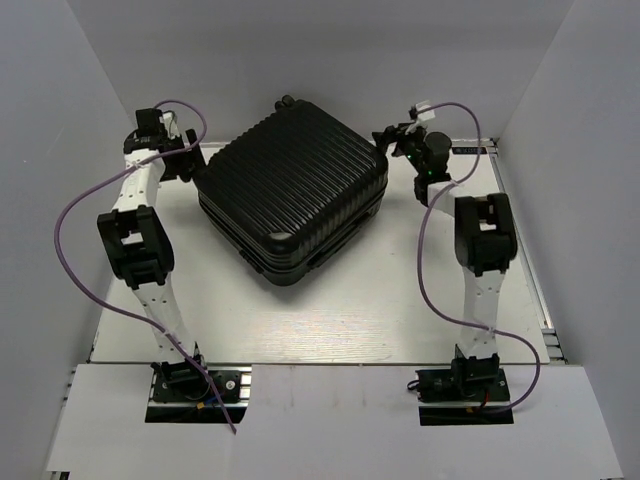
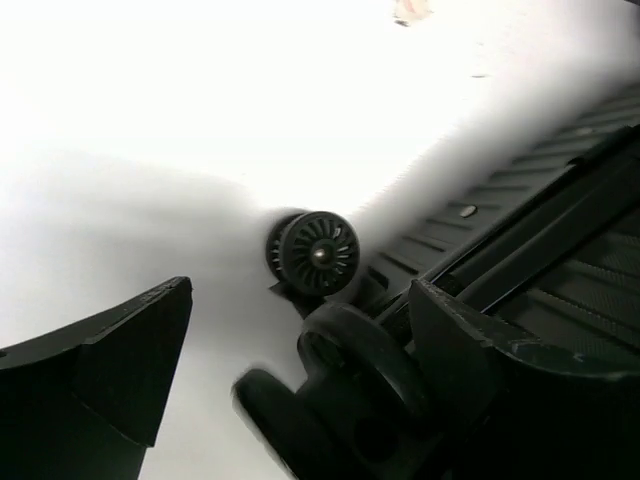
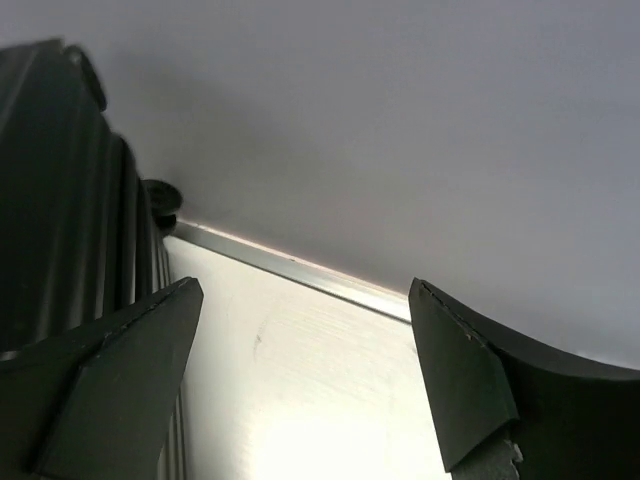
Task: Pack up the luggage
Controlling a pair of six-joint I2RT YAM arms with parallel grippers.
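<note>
Black ribbed hard shell: one luggage [image 1: 290, 190], shut, lying flat on the white table [image 1: 330, 320], turned cornerwise, one corner toward the arm bases, the opposite corner toward the back wall.

Two arms, one on either side of the luggage. Two purple cables, one looping left of the luggage [image 1: 70, 215], one looping right of it [image 1: 425, 270].

Left gripper [image 2: 300, 295] at the luggage's left corner, jaws wide apart, clamping nothing. Two wheels counted in the left wrist view: one spoked wheel [image 2: 318, 253] sharp, just beyond the fingers, and one nearer wheel [image 2: 350, 350] blurred, close to the right-hand finger. Cannot tell whether that finger touches the shell.

Right gripper [image 3: 305, 290] just beside the luggage's right corner, jaws likewise spread, with only bare table and a metal edge strip [image 3: 290, 268] between the fingers. Ribbed side of the luggage along the left of the right wrist view, next to the left-hand finger; contact not clear. One small dark round part [image 3: 155, 195] at the shell's far end, too small to identify.
</note>
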